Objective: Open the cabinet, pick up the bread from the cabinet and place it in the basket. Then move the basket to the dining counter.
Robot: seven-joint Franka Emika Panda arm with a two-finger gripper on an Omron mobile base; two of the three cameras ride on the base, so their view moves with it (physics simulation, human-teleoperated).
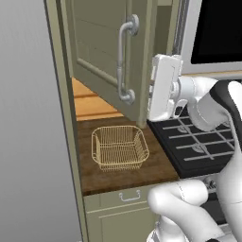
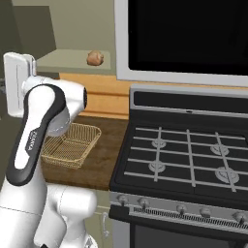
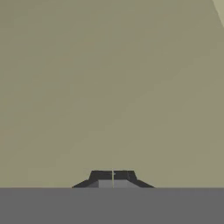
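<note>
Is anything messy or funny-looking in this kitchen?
Nothing looks spilled or broken. The cabinet door hangs open, the bread sits alone on its shelf, and the basket stands upright and empty on the worktop.

White arm (image 1: 208, 108) bent at elbow, wrist raised — jaws closed, empty

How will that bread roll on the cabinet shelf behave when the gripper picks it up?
The bread looks small and rounded, so it may roll on the flat shelf if nudged. It is probably light and somewhat soft, so a gentle squeeze should do.
</note>
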